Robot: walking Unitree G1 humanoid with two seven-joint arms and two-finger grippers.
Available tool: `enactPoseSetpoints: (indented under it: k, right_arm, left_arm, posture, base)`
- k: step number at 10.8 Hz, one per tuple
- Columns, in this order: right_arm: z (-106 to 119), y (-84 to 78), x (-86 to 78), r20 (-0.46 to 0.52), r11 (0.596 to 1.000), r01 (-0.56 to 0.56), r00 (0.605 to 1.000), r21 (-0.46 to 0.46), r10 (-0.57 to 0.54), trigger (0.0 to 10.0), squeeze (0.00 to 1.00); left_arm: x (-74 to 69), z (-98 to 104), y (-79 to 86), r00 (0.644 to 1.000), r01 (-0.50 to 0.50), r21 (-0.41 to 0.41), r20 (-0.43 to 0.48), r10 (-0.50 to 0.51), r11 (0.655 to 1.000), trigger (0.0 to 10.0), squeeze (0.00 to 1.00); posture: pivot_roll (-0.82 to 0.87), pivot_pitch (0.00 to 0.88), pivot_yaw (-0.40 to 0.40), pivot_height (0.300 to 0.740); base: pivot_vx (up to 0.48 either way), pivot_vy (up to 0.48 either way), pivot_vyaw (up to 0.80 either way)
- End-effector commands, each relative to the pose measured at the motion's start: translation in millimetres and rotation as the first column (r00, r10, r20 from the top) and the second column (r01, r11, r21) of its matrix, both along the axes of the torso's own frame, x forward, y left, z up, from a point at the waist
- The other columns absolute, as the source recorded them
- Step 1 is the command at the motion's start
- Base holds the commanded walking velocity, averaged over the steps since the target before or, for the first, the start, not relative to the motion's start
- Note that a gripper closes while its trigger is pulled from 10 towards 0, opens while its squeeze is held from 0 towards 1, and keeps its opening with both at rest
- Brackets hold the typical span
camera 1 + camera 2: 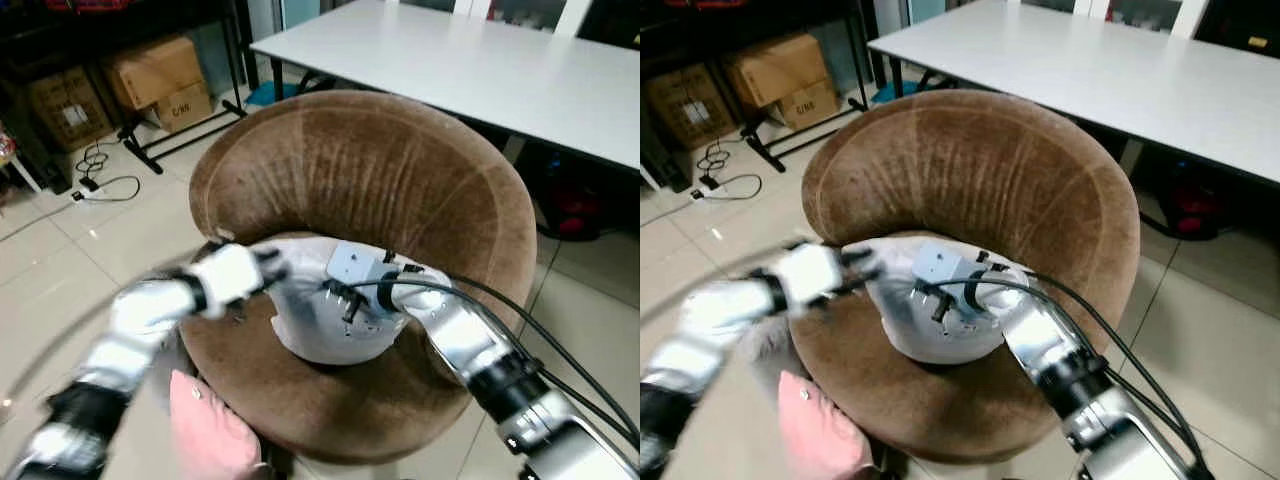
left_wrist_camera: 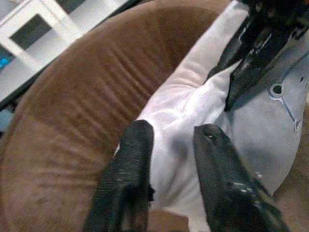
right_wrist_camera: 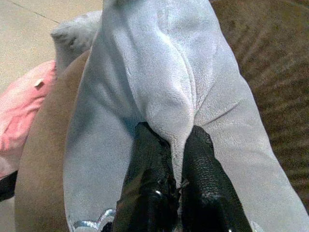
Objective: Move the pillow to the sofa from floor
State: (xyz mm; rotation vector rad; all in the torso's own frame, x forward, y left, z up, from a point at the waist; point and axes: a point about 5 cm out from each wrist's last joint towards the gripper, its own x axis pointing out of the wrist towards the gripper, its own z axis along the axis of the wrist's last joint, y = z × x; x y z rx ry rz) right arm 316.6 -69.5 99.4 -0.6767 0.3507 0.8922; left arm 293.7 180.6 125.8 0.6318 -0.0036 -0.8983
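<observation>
A pale grey pillow (image 1: pixel 320 335) lies on the seat of the round brown sofa chair (image 1: pixel 380 170), against its curved back. My right gripper (image 1: pixel 345 295) reaches in from the right and is shut on a raised fold of the pillow (image 3: pixel 164 96); its fingers (image 3: pixel 149 159) pinch the fabric. At the pillow's left edge sits my left gripper (image 1: pixel 270 265), and its arm is blurred. In the left wrist view its fingers (image 2: pixel 130 159) stand apart, open, with the pillow (image 2: pixel 178 111) just beyond them.
A pink soft thing (image 1: pixel 205 430) lies on the tiled floor at the chair's front left. Behind the chair stands a long white table (image 1: pixel 480 60). At the far left are cardboard boxes (image 1: pixel 160 75) under a black table, with cables (image 1: pixel 100 185) on the floor.
</observation>
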Motion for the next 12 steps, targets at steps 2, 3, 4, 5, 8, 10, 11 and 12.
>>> enactPoseSetpoints:
  k: [2,3,4,5,8,10,11,12]
  right_arm:
    - [10.1,-1.6,15.8,-0.01,0.988,0.109,0.994,0.108,-0.108,0.0,0.0]
    - [24.4,-3.6,31.9,-0.065,0.925,0.256,0.967,0.281,-0.248,0.0,0.0]
    - [39.4,-10.7,49.4,-0.17,0.791,0.424,0.905,0.441,-0.39,0.0,0.0]
    - [45.6,-13.6,56.9,-0.236,0.714,0.493,0.869,0.497,-0.436,0.0,0.0]
    - [56.4,-27.4,78.6,-0.492,0.369,0.736,0.663,0.568,-0.564,0.0,0.0]
    - [59.0,-23.9,83.8,-0.579,0.266,0.795,0.586,0.545,-0.566,0.0,0.0]
    - [57.1,-31.2,85.7,-0.598,0.196,0.838,0.509,0.51,-0.62,0.0,0.0]
    - [55.0,-40.0,86.9,-0.612,0.111,0.872,0.42,0.477,-0.67,0.0,0.0]
  left_arm:
    - [-14.2,9.5,11.6,0.999,-0.016,0.01,-0.032,0.017,1.0,10.0,1.0]
    - [-28.1,9.5,19.8,0.996,-0.04,0.025,-0.078,0.041,0.999,10.0,1.0]
    - [-43.1,8.6,25.8,0.99,-0.075,0.021,-0.118,0.077,0.997,10.0,1.0]
    - [-50.4,6.5,27.5,0.986,-0.088,0.017,-0.141,0.09,0.996,10.0,1.0]
    - [-85.7,2.1,29.1,0.958,-0.11,0.029,-0.263,0.114,0.993,10.0,0.0]
    - [-98.7,0.4,26.8,0.944,-0.125,0.037,-0.303,0.13,0.991,10.0,0.0]
    - [-104.4,1.1,27.5,0.936,-0.139,0.032,-0.323,0.142,0.99,10.0,0.0]
    - [-108.7,1.9,27.7,0.929,-0.147,0.023,-0.339,0.146,0.989,10.0,0.0]
  posture:
    - [-0.09,0.0,0.05,0.74]
    - [-0.08,0.0,0.037,0.74]
    - [-0.06,0.0,0.022,0.74]
    - [-0.06,0.0,0.012,0.74]
    - [-0.01,0.0,-0.031,0.74]
    - [0.01,0.0,-0.059,0.74]
    - [0.02,0.0,-0.069,0.74]
    - [0.03,0.0,-0.078,0.74]
  base:
    - [0.0,0.0,0.0]
    - [0.0,0.0,0.0]
    - [0.0,0.0,0.0]
    - [0.0,0.0,0.0]
    - [0.0,0.0,0.0]
    - [0.0,0.0,0.0]
    - [0.0,0.0,0.0]
    - [0.0,0.0,0.0]
